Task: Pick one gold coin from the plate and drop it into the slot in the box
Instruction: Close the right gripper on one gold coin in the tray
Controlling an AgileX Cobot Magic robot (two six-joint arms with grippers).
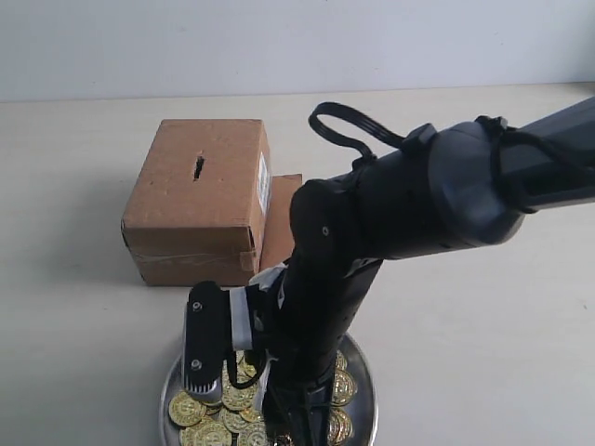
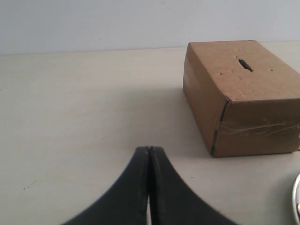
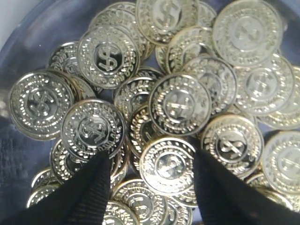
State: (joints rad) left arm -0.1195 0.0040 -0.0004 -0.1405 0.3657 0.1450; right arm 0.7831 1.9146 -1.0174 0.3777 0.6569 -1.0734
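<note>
The gold coins (image 3: 108,58) are lying heaped and overlapping on the plate (image 3: 44,26), dollar signs and wreath borders facing up. One coin (image 3: 168,165) is sitting right between the two black fingers (image 3: 86,194) of the right gripper (image 3: 151,154). The jaws are standing apart, roughly a coin's width, tips down among the pile, and they are clamping nothing. I cannot tell whether the tips are touching metal.

Out in the exterior view, the silver plate (image 1: 370,401) is sitting at 6 o'clock, right at the frame's edge, with coins (image 1: 191,409) showing around its rim. The right arm (image 1: 400,214) is reaching in from 3 o'clock and bending straight down over the plate, covering most of it, its wrist camera (image 1: 204,346) hanging just above the coins.

The box (image 1: 200,200) is standing at about 11 o'clock from the plate, near it but not touching. The slot (image 1: 199,167) is showing as a dark slit in the box's top face. A tape band (image 1: 191,255) is running along the front, a white label (image 1: 263,183) is sitting on the 3 o'clock side, and the flap (image 1: 282,218) is lying flat there too.

The left gripper (image 2: 149,152) is hovering over bare table (image 2: 70,117) with its tips pressed together, gripping nothing, looking towards the box (image 2: 253,122) and its slot (image 2: 244,64).
</note>
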